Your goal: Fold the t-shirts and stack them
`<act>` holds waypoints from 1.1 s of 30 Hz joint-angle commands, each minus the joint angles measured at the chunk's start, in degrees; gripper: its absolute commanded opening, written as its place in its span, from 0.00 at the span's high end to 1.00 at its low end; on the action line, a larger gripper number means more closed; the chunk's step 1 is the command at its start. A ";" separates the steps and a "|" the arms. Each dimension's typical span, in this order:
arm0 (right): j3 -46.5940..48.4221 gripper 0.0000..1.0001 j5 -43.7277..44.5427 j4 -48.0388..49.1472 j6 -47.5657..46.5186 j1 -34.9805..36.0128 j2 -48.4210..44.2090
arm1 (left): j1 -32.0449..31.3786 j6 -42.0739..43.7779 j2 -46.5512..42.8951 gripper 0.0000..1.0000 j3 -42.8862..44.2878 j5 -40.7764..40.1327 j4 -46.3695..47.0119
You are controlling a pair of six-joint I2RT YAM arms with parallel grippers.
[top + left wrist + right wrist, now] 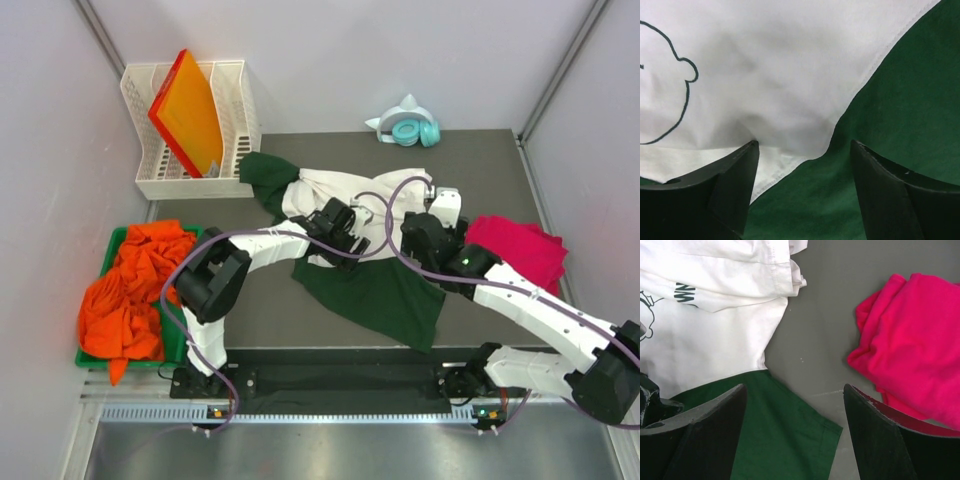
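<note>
A t-shirt [385, 295] with a white printed body and dark green sleeves lies bunched on the grey table. My left gripper [335, 228] hovers open right over the white body's edge [785, 165] where it meets the green cloth [890, 115]. My right gripper [432, 232] is open too, above the green sleeve's corner [790, 440] and bare table, with nothing between its fingers. A pink t-shirt [520, 250] lies crumpled at the right, shown also as the pink t-shirt [912, 345] in the right wrist view.
A green bin [110, 250] at the left holds an orange t-shirt heap [135, 285]. A white rack [190, 125] with an orange board [188, 112] stands back left. Teal headphones [405, 128] rest at the back edge. Walls close both sides.
</note>
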 commanded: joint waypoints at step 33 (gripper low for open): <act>-1.89 0.29 0.14 8.70 -1.60 0.72 0.61 | 24.76 13.43 -34.53 1.00 12.52 -5.67 -22.95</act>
